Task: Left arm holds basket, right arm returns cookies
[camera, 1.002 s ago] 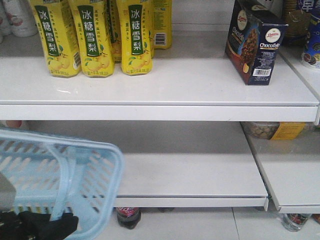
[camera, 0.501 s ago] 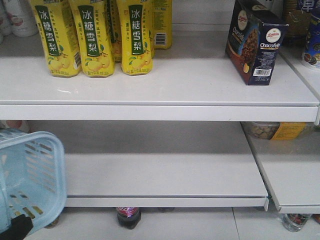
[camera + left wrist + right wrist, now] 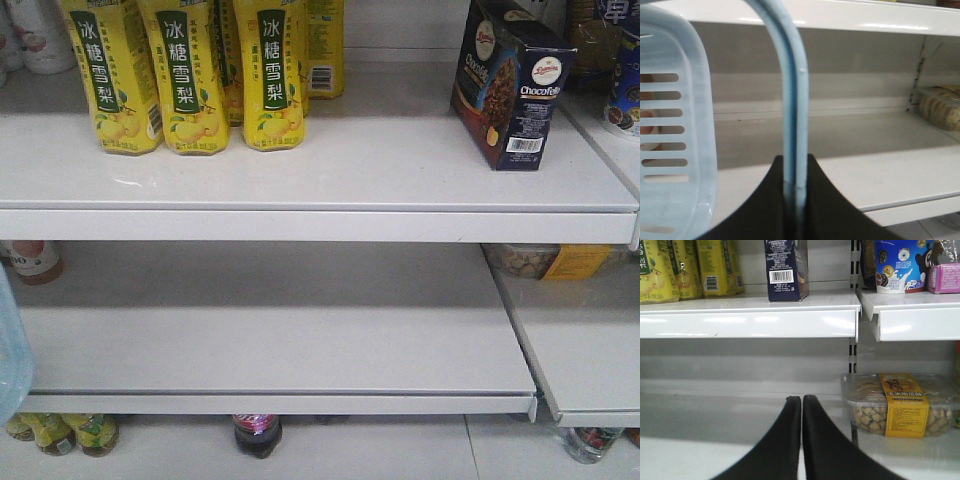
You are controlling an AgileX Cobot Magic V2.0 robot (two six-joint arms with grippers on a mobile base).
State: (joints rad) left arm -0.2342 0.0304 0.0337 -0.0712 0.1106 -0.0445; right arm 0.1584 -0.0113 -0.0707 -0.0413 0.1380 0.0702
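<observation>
While the front view shows only shelving and a sliver of blue at its lower left edge, the wrist views carry the hands:

Left hand (image 3: 792, 200): seen at the bottom centre of the left wrist view; its two black fingers (image 3: 757, 210) are pressed against either side of the basket's handle (image 3: 792, 100), pinching it with no gap showing.

Basket (image 3: 675, 125): light blue, slotted wall filling the left of the left wrist view; the flat handle rises from the hand to the top edge of the frame. In the front view only a pale blue edge (image 3: 10, 350) shows at the lower left.

Right hand (image 3: 801, 440): bottom centre of the right wrist view; its two black fingers (image 3: 775, 450) lie pressed together along their length, with nothing between them and touching nothing else.

Cookies (image 3: 510, 85): dark navy box standing upright on the upper shelf (image 3: 300, 170), upper right of the front view, well apart from both hands; in the right wrist view its barcode side (image 3: 785, 270) shows at top centre.

Yellow drink cartons (image 3: 180, 75): upper left of the front view, on the same shelf, well apart from the box.

Lower shelf (image 3: 280, 350): bare white board across the middle of the front view.

Clear tub with yellow label (image 3: 900, 405): right of the right wrist view, on the lower shelf level, beside the right hand but not touching it.
</observation>
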